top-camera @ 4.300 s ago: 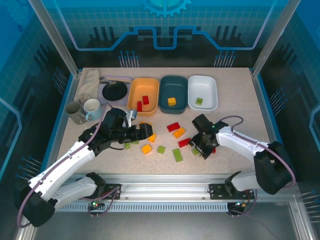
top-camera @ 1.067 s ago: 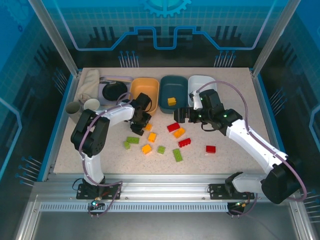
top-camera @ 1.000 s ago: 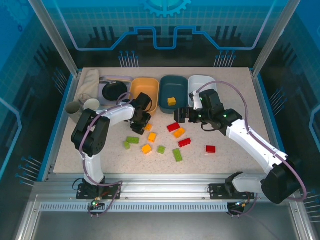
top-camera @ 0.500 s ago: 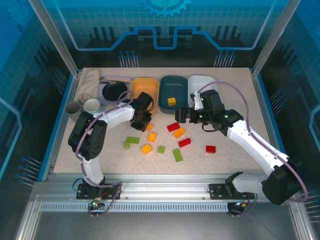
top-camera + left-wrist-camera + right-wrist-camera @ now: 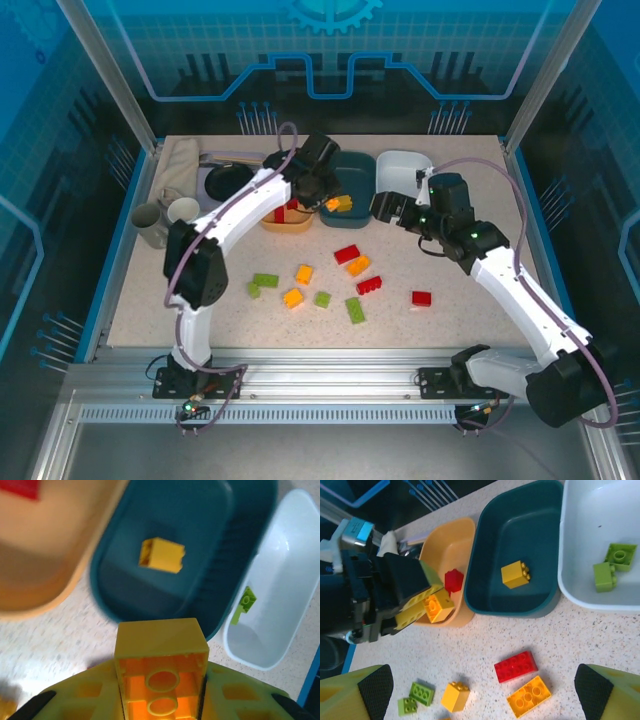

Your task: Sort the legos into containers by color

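**A:** What have the left fingers (image 5: 75, 700) got?

**B:** They are clamped on a held yellow brick (image 5: 161, 672). It is glossy plastic, seen from its hollow underside with two round tubes inside. It hangs in the air by the near left corner of the teal tub (image 5: 120, 600), just beside the orange tub (image 5: 45, 580).

**A:** And the tubs themselves?

**B:** They are smooth, shallow rounded rectangles. The teal one holds a lone yellow block (image 5: 515, 574). The white tub (image 5: 590, 525) holds two light green bricks (image 5: 612, 562). A red brick (image 5: 453, 580) lies in the orange one.

**A:** The right fingers (image 5: 350, 692)?

**B:** They are spread wide apart with nothing between them, above the speckled beige tabletop (image 5: 600, 640) near the teal and white tubs.

**A:** Any loose pieces?

**B:** Yes. The loose bricks (image 5: 347, 253) are studded and come in red, orange-yellow and green. They lie scattered on the tabletop in front of the tubs.
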Motion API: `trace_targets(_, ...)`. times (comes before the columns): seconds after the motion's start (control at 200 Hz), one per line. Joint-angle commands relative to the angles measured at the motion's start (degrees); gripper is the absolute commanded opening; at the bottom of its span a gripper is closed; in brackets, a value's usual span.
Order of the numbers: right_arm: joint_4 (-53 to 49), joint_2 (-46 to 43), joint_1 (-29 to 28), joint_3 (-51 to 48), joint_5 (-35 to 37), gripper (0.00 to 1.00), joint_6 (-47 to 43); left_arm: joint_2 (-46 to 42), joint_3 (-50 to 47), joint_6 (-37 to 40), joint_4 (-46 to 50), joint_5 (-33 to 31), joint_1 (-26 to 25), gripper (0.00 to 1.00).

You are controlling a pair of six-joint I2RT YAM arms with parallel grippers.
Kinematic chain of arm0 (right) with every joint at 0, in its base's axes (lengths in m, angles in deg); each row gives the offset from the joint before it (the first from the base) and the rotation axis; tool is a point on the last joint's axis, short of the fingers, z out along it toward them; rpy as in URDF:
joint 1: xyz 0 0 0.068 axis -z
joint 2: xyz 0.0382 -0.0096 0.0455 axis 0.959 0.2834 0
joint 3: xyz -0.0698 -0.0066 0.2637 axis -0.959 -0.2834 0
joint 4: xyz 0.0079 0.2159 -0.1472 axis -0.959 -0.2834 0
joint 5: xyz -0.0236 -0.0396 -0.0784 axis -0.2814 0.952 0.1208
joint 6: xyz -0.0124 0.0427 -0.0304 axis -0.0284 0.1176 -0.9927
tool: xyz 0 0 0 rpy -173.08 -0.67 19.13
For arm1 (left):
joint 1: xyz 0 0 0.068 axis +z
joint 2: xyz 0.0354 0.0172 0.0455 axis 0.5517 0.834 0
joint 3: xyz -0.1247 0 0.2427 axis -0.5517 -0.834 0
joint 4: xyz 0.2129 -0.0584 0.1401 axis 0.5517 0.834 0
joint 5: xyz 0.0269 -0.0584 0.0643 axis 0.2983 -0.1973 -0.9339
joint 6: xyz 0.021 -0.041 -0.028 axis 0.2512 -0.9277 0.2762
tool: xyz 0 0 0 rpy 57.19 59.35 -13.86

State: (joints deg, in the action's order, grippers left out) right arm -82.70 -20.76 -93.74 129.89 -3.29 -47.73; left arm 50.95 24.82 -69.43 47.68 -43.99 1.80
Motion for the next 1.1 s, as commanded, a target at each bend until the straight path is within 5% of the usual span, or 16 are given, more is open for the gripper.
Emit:
trace_targets(0.0, 2.5, 0.8, 1.6, 0.6, -1.3, 0.97, 2.4, 8.7, 10.1, 11.5, 6.2, -0.4, -0.3, 0.27)
trace_targets(0.255, 1.3, -1.4, 1.9, -1.4, -1.7, 0.96, 2.9, 19.5, 22.0, 15.9, 8.1, -2.8, -0.3, 0.28)
trace_targets(1.095, -1.2, -5.0, 3.1, -4.8, -2.7, 0.97, 2.7, 24.5, 24.1, 5.9, 9.1, 0.2, 0.7, 0.47)
